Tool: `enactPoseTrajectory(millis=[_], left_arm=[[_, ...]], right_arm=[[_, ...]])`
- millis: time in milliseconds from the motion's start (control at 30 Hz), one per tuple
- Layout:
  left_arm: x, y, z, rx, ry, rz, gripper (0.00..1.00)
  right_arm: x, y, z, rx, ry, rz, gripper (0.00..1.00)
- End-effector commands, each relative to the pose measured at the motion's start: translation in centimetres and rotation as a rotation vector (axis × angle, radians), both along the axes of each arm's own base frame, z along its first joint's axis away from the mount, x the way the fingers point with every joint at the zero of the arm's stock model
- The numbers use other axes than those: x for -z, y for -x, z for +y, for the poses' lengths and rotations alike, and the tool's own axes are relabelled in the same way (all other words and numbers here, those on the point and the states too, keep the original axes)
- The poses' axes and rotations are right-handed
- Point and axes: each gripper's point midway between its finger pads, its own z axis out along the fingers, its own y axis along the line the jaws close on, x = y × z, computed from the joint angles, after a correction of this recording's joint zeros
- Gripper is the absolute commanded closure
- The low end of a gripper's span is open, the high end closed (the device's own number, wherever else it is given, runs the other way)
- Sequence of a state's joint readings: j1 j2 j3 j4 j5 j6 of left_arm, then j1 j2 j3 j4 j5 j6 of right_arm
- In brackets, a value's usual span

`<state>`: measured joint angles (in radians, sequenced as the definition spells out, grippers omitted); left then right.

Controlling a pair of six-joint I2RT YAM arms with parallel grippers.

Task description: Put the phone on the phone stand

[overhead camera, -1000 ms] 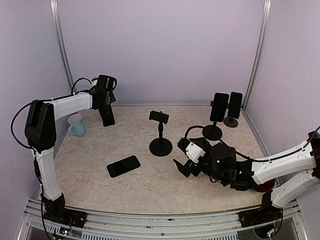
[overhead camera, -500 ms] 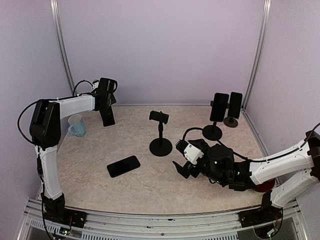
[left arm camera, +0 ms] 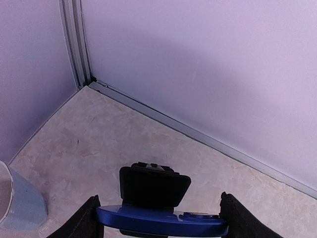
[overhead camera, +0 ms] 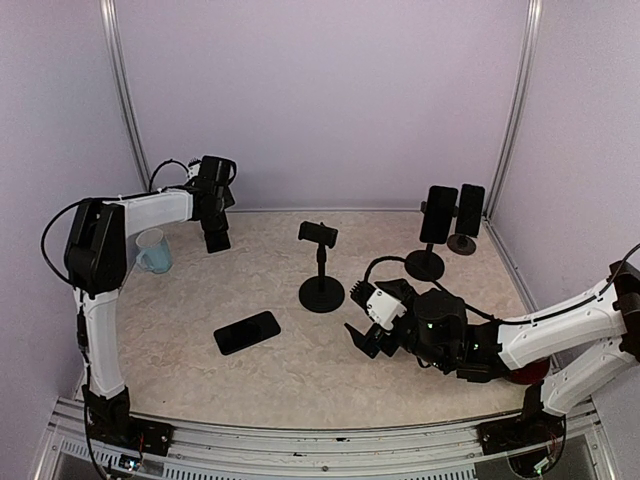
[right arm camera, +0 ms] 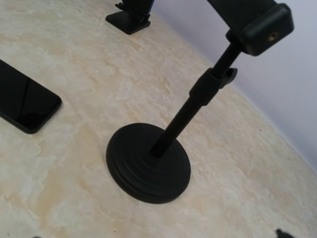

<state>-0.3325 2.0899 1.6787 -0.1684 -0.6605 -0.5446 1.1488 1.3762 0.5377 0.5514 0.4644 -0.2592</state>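
Tabletop (overhead camera: 200, 375) of beige marbled pattern carries, at its far left, a pale blue rounded mug (overhead camera: 152, 250) standing upright beside the white left arm (overhead camera: 150, 208). Just right of the mug, near the back wall, the left fingers (left arm camera: 88, 223) are closed on a slim blue-edged slab (left arm camera: 161, 220), seemingly a phone seen edge-on, which spans the gap from one finger to the other. Just beyond that slab the left wrist view shows a black rectangular block (left arm camera: 154, 186), low over the tabletop; whether the two touch cannot be told. Further right and nearer the arms' bases, a flat black rectangular phone (overhead camera: 246, 332) lies face up on the tabletop, well apart from everything else. Right of it, at the middle, stands the black round-based phone stand (overhead camera: 320, 270), upright, its clamp on top holding nothing. Just right of the stand's base and nearer the front, the right fingers (overhead camera: 355, 333) are spread wide around nothing, low over the tabletop and pointing toward the flat phone. At the back right stand two more black round-based stands, the nearer stand (overhead camera: 428, 258) and the farther stand (overhead camera: 462, 240), each carrying an upright dark phone.
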Motion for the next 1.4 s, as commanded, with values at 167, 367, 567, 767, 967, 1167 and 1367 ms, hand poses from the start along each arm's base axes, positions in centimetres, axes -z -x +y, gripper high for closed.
enactPoseTrajectory(millis=[167, 367, 567, 767, 967, 1167, 1367], left_arm=[[-1.11, -1.20, 0.25, -0.020, -0.007, -0.039, 0.64], [-1.23, -1.03, 0.42, -0.032, -0.012, -0.038, 0.64], [-1.62, -1.12, 0.47, -0.037, -0.010, -0.052, 0.64], [-1.43, -1.13, 0.23, -0.029, -0.019, -0.044, 0.64], [-0.88, -0.87, 0.46, -0.044, -0.037, -0.028, 0.64], [-1.25, -0.75, 0.62, -0.053, -0.048, -0.041, 0.64], [-0.87, -1.02, -0.04, -0.028, -0.040, -0.034, 0.63]], right_arm=[[-0.82, -0.47, 0.39, 0.005, -0.036, -0.006, 0.00], [-0.65, -0.54, 0.45, 0.006, -0.032, -0.004, 0.00], [-0.53, -0.58, 0.48, 0.007, -0.028, -0.004, 0.00], [-0.40, -0.71, 0.53, 0.008, -0.025, -0.002, 0.00], [-0.23, -0.78, 0.72, 0.005, -0.021, 0.002, 0.00], [-0.21, -0.73, 0.68, 0.003, -0.020, 0.003, 0.00], [-0.28, -0.70, 0.56, 0.005, -0.023, 0.003, 0.00]])
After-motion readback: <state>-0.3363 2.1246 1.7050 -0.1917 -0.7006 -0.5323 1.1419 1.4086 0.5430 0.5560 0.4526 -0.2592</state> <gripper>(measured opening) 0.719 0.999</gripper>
